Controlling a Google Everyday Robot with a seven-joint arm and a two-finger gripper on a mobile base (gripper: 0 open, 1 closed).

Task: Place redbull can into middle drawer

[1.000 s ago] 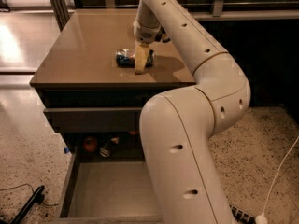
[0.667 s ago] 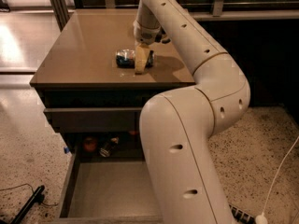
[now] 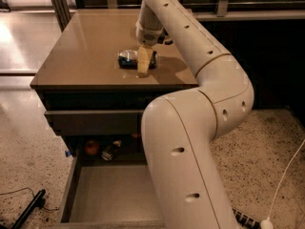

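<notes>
- While the middle drawer (image 3: 114, 194) stands open below, the work is on the cabinet top (image 3: 86, 51).
- The gripper (image 3: 144, 61) is down at the redbull can (image 3: 127, 58); clamped or not, I cannot tell.
- The can lies sideways, so it probably wants a square grip before lifting.

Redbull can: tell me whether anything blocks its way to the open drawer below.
Nothing visible blocks it. The claw is down at the redbull can on the table top; the middle drawer stands open below. The can has to clear the table's front edge. The arm hides the drawer's right part.
</notes>
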